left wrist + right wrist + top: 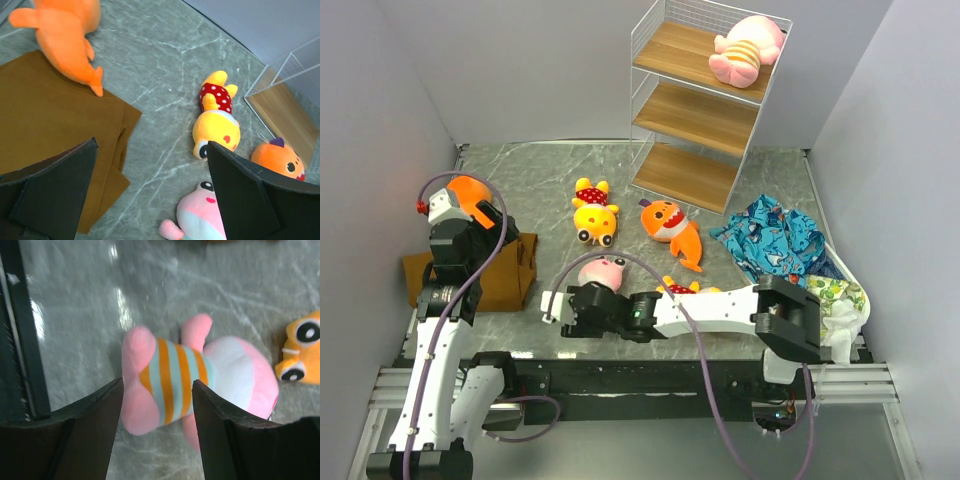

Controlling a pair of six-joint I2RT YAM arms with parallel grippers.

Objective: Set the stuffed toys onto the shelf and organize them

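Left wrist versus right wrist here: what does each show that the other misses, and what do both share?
Only the left wrist: an orange fish toy at the brown cloth's edge, a second orange fish toy, and a corner of the shelf. Only the right wrist: the orange-striped shirt of the pink toy, between the fingers of the part-open right gripper, and a black rail at the edge of the table. Both: that pink toy on the grey marbled table. The right view's big-eyed yellow face may be the left view's yellow polka-dot toy; I cannot tell.
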